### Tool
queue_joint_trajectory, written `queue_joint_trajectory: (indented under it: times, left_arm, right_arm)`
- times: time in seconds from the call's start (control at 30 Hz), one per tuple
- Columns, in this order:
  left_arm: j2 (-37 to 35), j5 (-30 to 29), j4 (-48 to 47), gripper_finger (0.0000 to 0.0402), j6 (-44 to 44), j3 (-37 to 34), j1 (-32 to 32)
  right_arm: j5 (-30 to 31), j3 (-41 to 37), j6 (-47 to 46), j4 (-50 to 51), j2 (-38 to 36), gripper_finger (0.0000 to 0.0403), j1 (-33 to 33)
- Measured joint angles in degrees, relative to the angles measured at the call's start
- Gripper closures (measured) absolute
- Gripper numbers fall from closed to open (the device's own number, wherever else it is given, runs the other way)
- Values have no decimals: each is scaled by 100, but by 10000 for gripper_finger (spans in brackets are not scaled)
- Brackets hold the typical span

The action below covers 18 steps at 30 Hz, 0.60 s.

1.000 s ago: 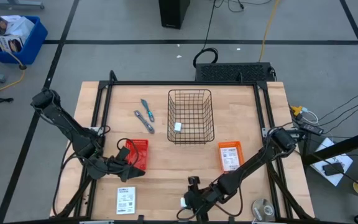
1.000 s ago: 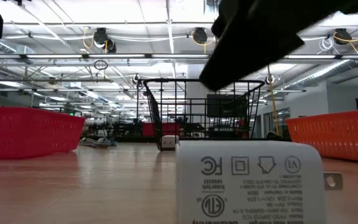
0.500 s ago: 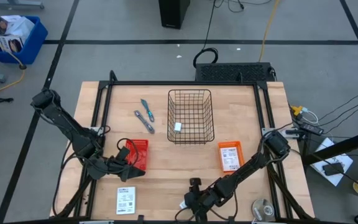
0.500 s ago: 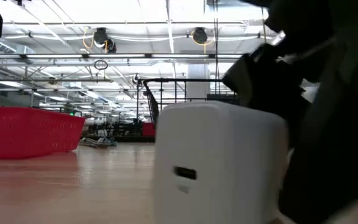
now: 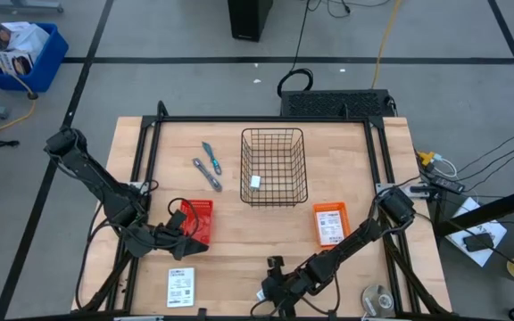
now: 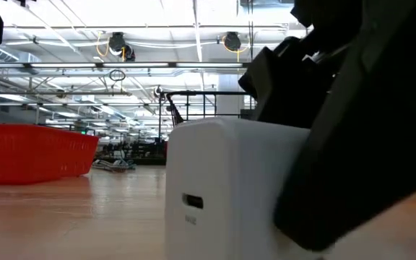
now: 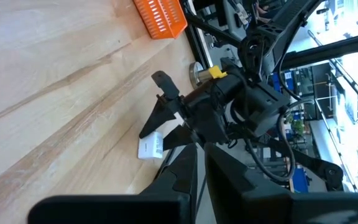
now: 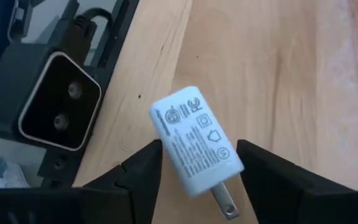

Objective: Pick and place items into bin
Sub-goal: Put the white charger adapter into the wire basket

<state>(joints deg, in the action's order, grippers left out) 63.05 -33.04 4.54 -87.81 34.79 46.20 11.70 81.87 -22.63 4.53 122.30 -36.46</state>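
Observation:
A white plug block (image 8: 197,140) lies on the table at the near edge, printed face up, metal prongs (image 8: 225,204) toward the wrist. It stands large in the low view (image 6: 222,188). My right gripper (image 8: 197,149) is open and low over the table, one finger on each side of the block (image 5: 264,290). My left gripper (image 5: 188,239) is shut and empty beside a small red basket (image 5: 200,220). A second white block (image 5: 254,181) lies in the black wire bin (image 5: 273,167). A blue-handled tool (image 5: 211,158), a grey tool (image 5: 207,174) and a white card (image 5: 180,287) lie on the table. My right gripper comes at the white block slanting down from the table's right. The block lies flat on the table, skewed between the two fingers (image 8: 143,167). Both fingertips are close to its long sides, but I cannot tell whether they touch.
A small orange basket (image 5: 331,223) holding a card stands right of centre. The low camera (image 8: 58,102) sits on the frame at the near edge, close to the block. A round metal thing (image 5: 377,299) lies at the near right corner.
My right gripper has gone a little toward the table's left and near edge and come down around the white block. The block has turned about on the table and slid a little left: its printed face faced the low camera before, and now an end with a port does.

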Motion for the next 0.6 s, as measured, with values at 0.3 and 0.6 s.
queue_joint_trajectory:
  times: [0.3, 0.6]
  left_arm:
    - [0, 0, 0, 366, -2, 0, 2]
    - [-2, 0, 0, 366, -141, 0, -1]
  right_arm:
    - [-420, 0, 81, -14, -4, 289, 80]
    - [487, -2, -68, 87, -323, 289, 537]
